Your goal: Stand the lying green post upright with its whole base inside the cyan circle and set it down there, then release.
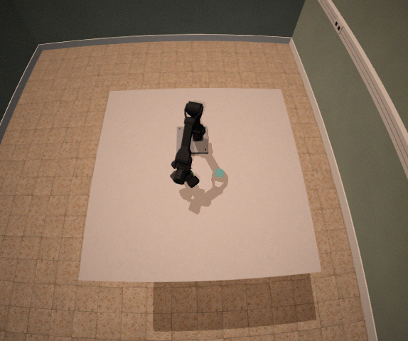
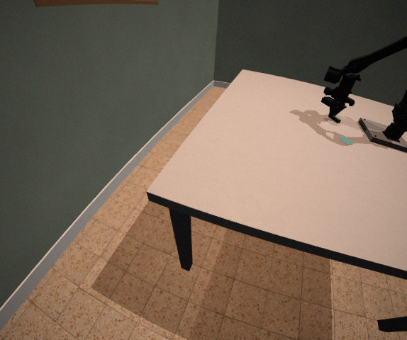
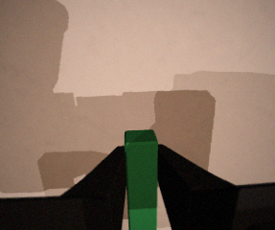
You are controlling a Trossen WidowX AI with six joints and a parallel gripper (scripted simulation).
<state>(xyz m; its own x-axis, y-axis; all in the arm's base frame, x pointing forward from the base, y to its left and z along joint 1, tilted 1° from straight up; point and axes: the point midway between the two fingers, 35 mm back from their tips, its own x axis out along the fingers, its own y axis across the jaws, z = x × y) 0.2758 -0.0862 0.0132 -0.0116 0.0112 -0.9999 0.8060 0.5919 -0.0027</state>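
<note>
The green post (image 3: 141, 177) (image 2: 336, 118) lies flat on the white table (image 1: 233, 227) (image 2: 262, 176). My gripper (image 3: 140, 152) (image 2: 335, 112) (image 1: 186, 178) is down at the table and shut on the post, one dark finger on each long side. In the top view only a green speck of the post (image 1: 191, 172) shows beside the wrist. The cyan circle (image 1: 219, 172) (image 2: 346, 140) is a flat disc on the table a short way to the side of the gripper, apart from the post. It does not show in the wrist view.
The arm's base plate (image 2: 376, 134) (image 1: 201, 147) is bolted to the table close behind the circle. The arm's shadows fall across the table around the gripper. The table stands on a tiled floor (image 1: 50, 146) between dark green walls.
</note>
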